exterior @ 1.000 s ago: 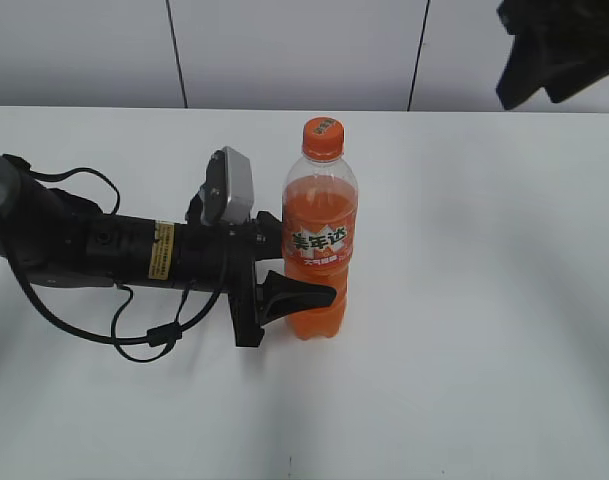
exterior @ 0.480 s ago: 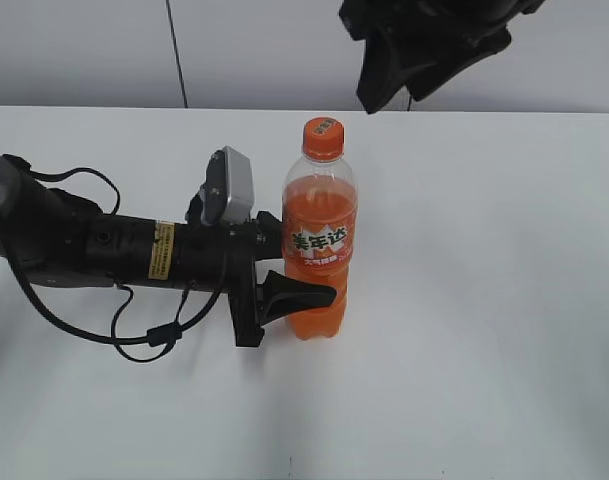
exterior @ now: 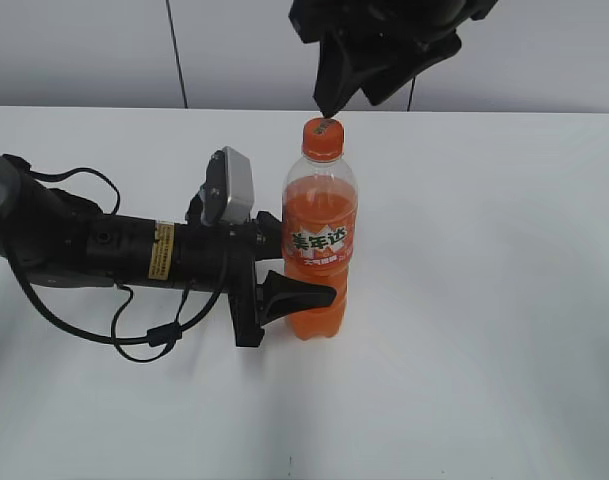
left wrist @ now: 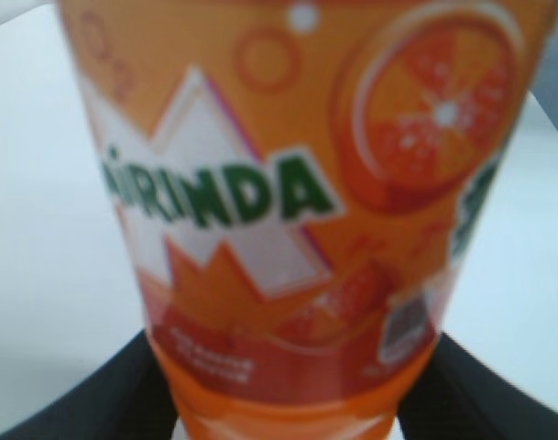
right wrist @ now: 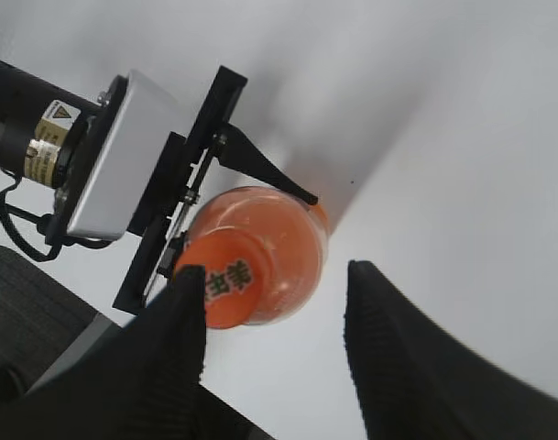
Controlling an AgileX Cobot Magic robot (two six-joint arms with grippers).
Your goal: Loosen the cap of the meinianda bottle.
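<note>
Looking down from the right wrist, you get the cap (right wrist: 225,291) from above, one right finger (right wrist: 178,335) across its edge. The left wrist view shows only the label up close. One meinianda bottle (exterior: 319,250), one cap, two grippers. The bottle stands upright mid-table (exterior: 504,300), left gripper (exterior: 284,270) clamped around its lower body. The right gripper (exterior: 369,65) hangs just above the cap, jaws apart, one fingertip almost touching it.
</note>
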